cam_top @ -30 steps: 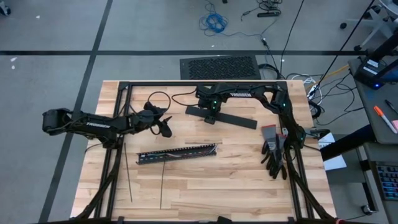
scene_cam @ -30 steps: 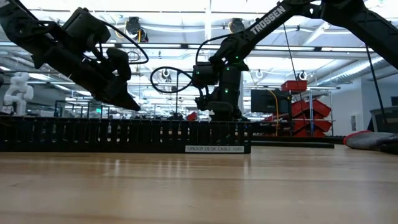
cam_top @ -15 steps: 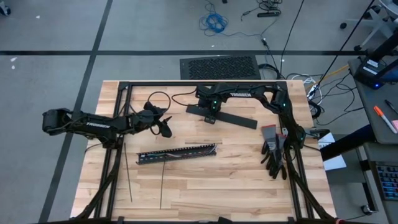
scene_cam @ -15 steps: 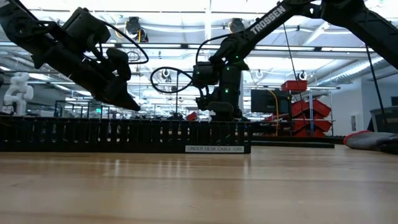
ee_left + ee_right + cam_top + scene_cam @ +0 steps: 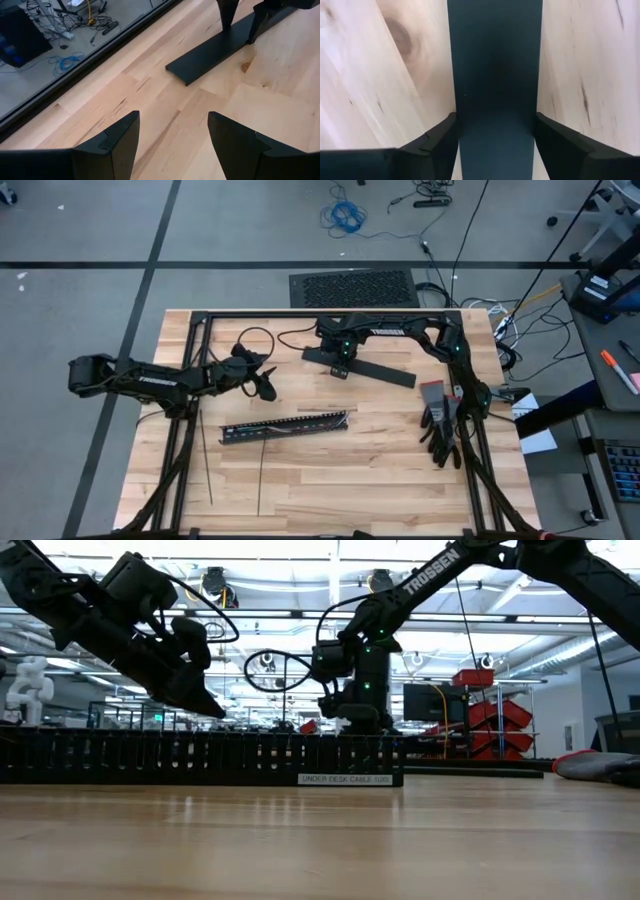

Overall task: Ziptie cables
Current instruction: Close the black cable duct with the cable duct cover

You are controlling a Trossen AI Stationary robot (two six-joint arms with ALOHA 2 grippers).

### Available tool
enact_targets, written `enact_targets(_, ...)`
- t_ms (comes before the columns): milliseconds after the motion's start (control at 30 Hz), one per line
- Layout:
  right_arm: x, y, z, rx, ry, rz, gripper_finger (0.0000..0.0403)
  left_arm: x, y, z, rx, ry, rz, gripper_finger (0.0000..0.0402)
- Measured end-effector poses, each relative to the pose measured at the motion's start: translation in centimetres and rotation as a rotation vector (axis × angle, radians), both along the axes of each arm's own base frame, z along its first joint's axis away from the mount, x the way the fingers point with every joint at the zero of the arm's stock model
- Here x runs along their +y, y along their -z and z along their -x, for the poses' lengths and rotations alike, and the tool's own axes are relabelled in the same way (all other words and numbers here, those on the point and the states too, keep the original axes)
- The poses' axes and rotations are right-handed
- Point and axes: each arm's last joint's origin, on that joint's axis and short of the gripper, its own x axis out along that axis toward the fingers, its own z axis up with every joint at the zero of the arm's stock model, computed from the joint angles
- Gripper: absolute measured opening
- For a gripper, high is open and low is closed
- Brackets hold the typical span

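At desk [image 5: 400,450] rear we see R hand [image 5: 340,366] straddling flat black bar [image 5: 375,372], fingers [image 5: 437,137] at its edges. L hand [image 5: 266,384] hovers apart, w/ nothing held.

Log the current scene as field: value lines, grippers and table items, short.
left gripper: open, empty, raised off the table left of centre
right gripper: fingers straddle the flat black bar at its width, down at the table's far side
slotted duct: lying mid-table, untouched
zipties: two thin strips lying near the front left, untouched
gloves: at the right edge
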Motion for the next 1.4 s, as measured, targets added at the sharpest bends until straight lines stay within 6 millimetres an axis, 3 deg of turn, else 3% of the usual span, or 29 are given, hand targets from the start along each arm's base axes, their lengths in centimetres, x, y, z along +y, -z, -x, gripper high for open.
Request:
enact_targets(133, 0.3, -1.3, 0.8, 0.028, 0.001, -0.001, 0.0227, 0.0, -0.1, -0.1, -0.012, 0.000, -0.003, 0.0233)
enact_targets(500, 1.3, -10.0, 2.6, -0.061, -0.101, 0.078, 0.0227, -0.1, -1.6, -1.0, -0.158, 0.100, 0.016, 0.0233)
enact_targets(700, 3.3, -12.3, 4.4, 0.043, -0.226, 0.084, 0.0228, -0.4, -2.9, -1.9, -0.204, 0.142, 0.016, 0.0233)
enact_targets(833, 5.0, -12.3, 4.5, 0.091, -0.323, 0.050, 0.0228, -1.0, -3.8, -2.5, -0.231, 0.176, 0.012, 0.0233)
enact_targets(1033, 7.2, -10.6, 5.2, 0.104, -0.420, -0.038, 0.0228, -2.4, -4.9, -3.3, -0.264, 0.247, 0.011, 0.0233)
enact_targets(1267, 8.7, -9.2, 9.2, 0.045, -0.393, -0.016, 0.0228, -3.3, -5.5, -3.8, -0.282, 0.235, 0.032, 0.0233)
enact_targets(1400, 10.0, -8.9, 11.7, 0.020, -0.353, 0.008, 0.0228, -3.6, -5.8, -5.2, -0.247, 0.222, 0.088, 0.0233)
